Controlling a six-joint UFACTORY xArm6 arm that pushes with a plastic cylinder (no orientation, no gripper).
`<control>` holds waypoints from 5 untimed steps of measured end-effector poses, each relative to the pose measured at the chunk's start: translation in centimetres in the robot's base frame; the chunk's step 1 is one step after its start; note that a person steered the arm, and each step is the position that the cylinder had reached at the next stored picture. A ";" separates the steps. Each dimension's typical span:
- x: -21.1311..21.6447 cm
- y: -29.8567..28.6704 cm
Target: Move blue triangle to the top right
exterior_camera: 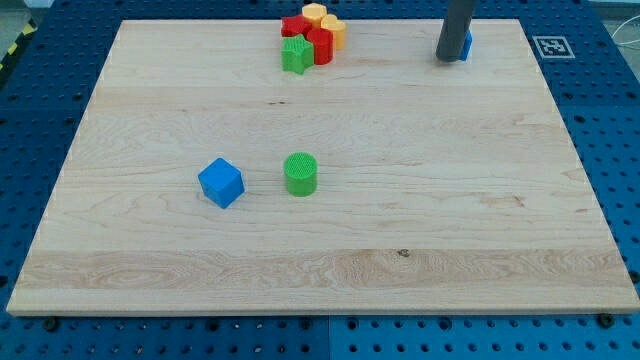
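The blue triangle (466, 44) is near the view's top right of the wooden board, mostly hidden behind my rod; only a blue sliver shows at the rod's right side. My tip (448, 58) rests on the board right against the triangle's left side. A blue cube (221, 183) sits at the view's lower left of centre, far from the tip.
A green cylinder (301, 173) stands just right of the blue cube. At the view's top centre is a tight cluster: a green star-like block (296, 56), red blocks (319, 44) and yellow blocks (327, 22). The board (400, 200) lies on a blue pegboard.
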State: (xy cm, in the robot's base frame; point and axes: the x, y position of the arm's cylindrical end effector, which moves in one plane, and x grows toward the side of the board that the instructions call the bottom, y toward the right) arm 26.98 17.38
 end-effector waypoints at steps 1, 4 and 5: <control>-0.5 0.0; -4.0 0.1; -4.5 0.1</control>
